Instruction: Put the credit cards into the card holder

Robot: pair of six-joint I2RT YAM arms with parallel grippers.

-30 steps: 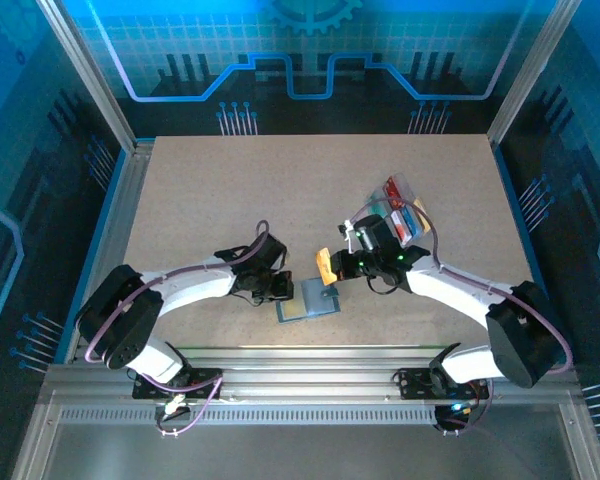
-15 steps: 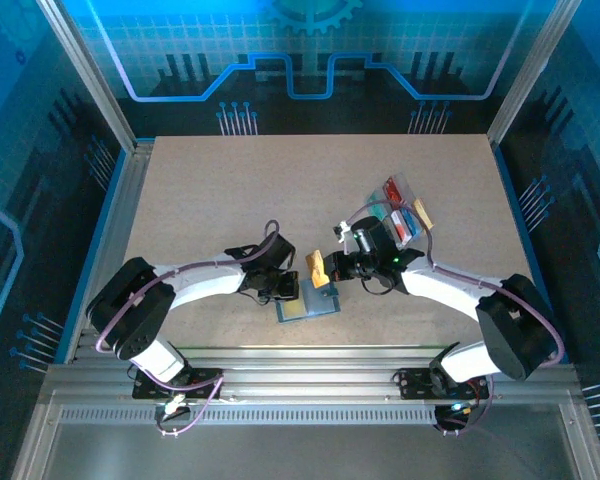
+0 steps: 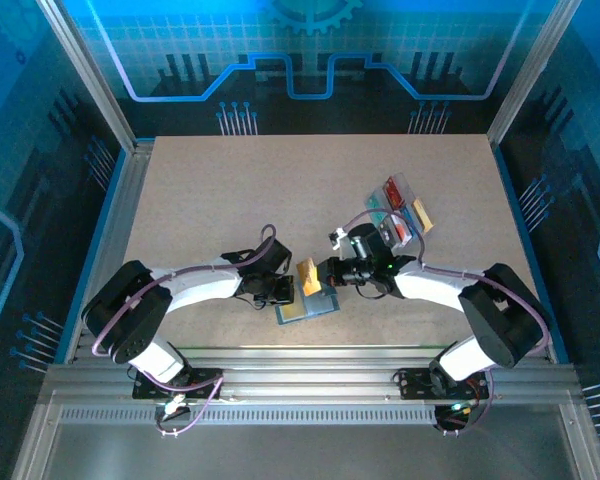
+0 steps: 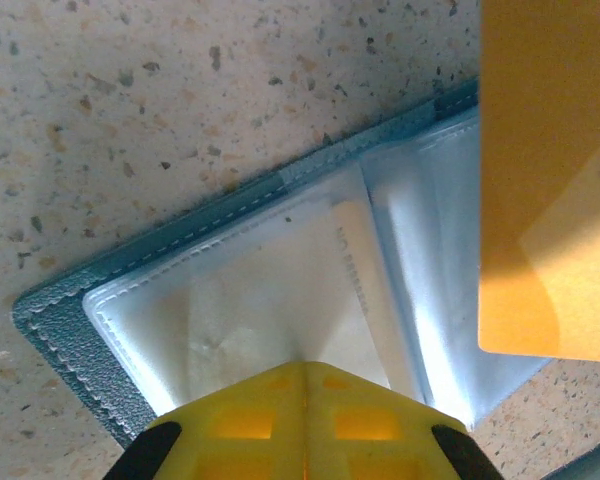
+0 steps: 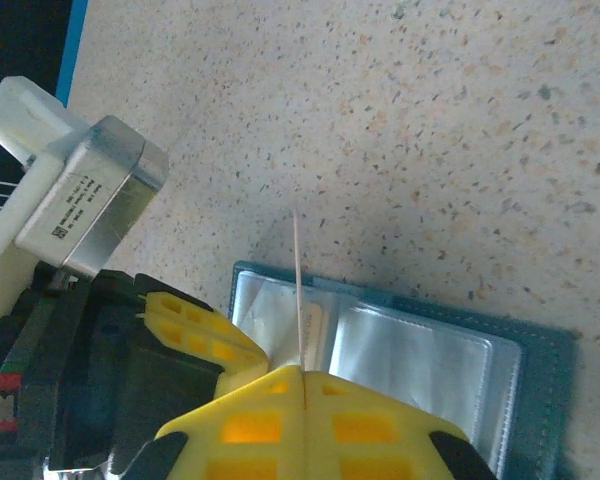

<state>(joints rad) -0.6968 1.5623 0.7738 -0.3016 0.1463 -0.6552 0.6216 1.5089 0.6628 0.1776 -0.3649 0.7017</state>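
one card holder, one lifted orange card, one tray.

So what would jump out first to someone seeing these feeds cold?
The orange card, pinched edge-on in the right gripper, hangs just above the open card holder near the front middle of the table. The left gripper, fingers closed, seems to pinch up one of the holder's clear sleeves. Farther right sits a clear tray holding more coloured cards.
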